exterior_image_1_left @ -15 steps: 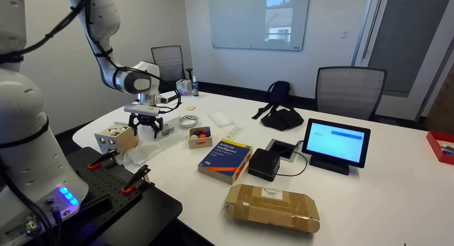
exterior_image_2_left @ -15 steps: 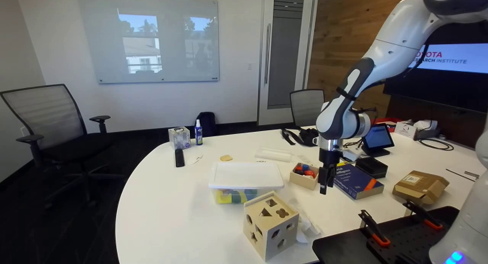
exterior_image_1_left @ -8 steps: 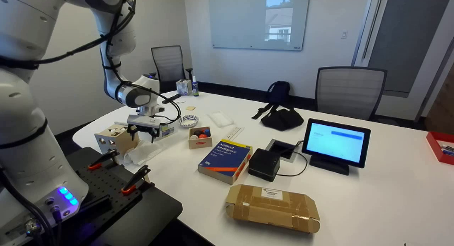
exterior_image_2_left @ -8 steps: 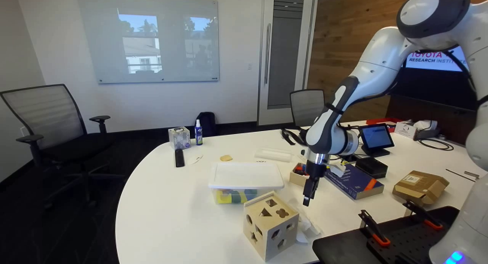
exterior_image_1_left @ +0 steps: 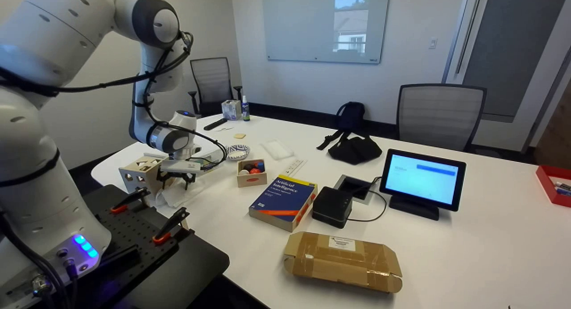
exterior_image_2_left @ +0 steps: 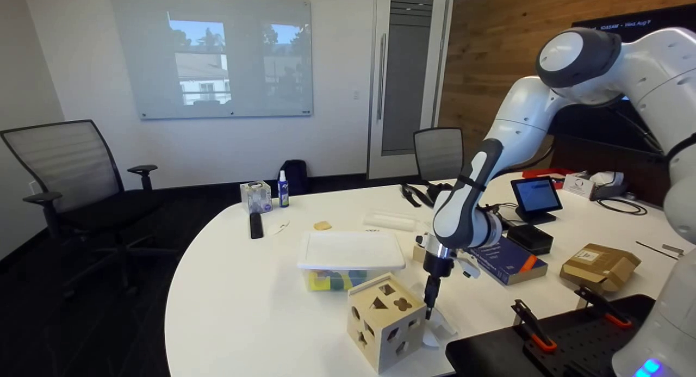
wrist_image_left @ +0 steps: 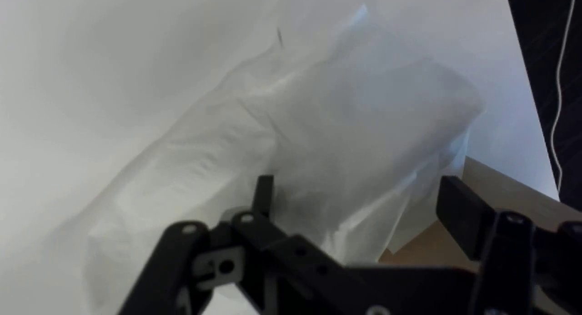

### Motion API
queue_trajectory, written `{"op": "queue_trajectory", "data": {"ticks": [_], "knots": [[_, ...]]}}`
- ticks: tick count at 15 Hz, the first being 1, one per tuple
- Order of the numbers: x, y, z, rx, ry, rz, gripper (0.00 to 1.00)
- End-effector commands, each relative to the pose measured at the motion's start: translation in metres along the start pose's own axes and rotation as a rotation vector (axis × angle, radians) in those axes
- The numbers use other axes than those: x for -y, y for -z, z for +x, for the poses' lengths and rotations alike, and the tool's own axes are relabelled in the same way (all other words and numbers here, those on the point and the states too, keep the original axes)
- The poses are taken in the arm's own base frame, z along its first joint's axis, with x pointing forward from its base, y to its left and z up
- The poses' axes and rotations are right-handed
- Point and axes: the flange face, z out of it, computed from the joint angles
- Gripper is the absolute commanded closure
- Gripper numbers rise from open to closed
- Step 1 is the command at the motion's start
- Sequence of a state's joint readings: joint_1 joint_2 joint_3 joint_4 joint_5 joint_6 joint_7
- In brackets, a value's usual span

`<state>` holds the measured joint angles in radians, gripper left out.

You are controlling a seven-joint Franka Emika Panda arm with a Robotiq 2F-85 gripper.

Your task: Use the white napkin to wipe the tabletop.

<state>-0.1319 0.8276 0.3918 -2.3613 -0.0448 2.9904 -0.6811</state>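
The white napkin (exterior_image_1_left: 173,196) lies crumpled on the white tabletop (exterior_image_1_left: 446,255), against the wooden shape-sorter box (exterior_image_1_left: 138,175). In an exterior view the napkin (exterior_image_2_left: 441,329) is partly hidden behind that box (exterior_image_2_left: 380,325). My gripper (exterior_image_1_left: 175,187) is open, pointing down at the napkin. In an exterior view its tip (exterior_image_2_left: 428,315) is close beside the box's edge. In the wrist view the napkin (wrist_image_left: 318,119) fills the middle, and my gripper (wrist_image_left: 357,192) has its fingers spread over it with nothing gripped. Whether the fingertips touch the cloth I cannot tell.
A lidded plastic bin (exterior_image_2_left: 350,252) stands behind the shape-sorter box. A small wooden box of balls (exterior_image_1_left: 252,179), a patterned bowl (exterior_image_1_left: 237,152) and a blue book (exterior_image_1_left: 285,199) are nearby. Clamps (exterior_image_1_left: 171,226) stick up at the black platform's edge (exterior_image_1_left: 209,255).
My gripper has come down and across, from above the table to just over the napkin by the shape-sorter box. It stays open. The napkin has not visibly moved.
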Motion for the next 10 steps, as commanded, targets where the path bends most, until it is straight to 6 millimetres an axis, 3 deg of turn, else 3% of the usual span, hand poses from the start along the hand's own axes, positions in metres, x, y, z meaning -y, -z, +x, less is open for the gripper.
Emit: {"op": "queue_trajectory", "data": {"ticks": [1,8,10], "knots": [[0.0029,-0.0156,0.0061,-0.027,0.054,-0.028,0.38],[0.0003,-0.0203,0.0062,-0.048,0.096,-0.044,0.92],[-0.0031,-0.0171,0.0037,-0.048,0.081,-0.050,1.00]]}}
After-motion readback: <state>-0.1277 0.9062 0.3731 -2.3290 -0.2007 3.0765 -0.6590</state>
